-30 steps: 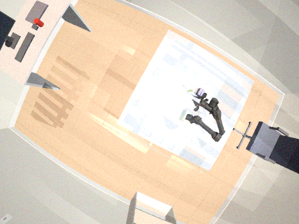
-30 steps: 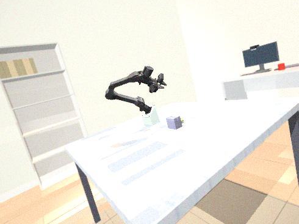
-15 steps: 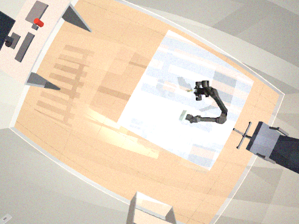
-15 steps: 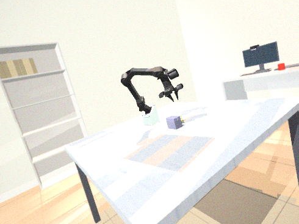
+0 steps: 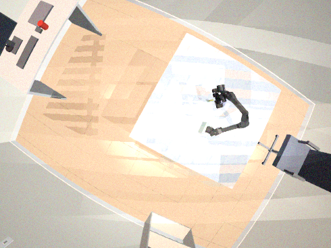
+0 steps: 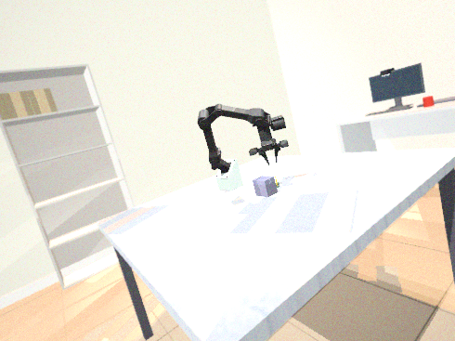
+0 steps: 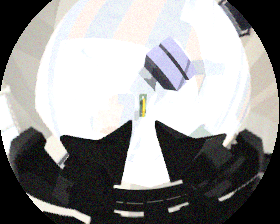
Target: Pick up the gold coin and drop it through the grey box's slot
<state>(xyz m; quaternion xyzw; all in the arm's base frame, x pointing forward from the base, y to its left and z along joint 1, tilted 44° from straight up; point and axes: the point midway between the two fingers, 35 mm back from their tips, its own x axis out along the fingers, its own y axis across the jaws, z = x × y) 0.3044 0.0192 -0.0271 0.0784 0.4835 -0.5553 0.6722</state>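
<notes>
- The desk, pale and striped, lies below the claw.
- The grey box sits under the claw and toward the camera in the exterior view.
- The claw hangs above the desk, part-spread, pinching nothing.
- The gold coin stands on edge below the claw, just beside the box, untouched.

Gold coin upright on edge; grey slotted box just beside.

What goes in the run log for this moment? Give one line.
phase: approach | gripper: part open, empty, above table | coin: on edge in its holder, in line between jaws | grey box: beside coin, untouched
</notes>
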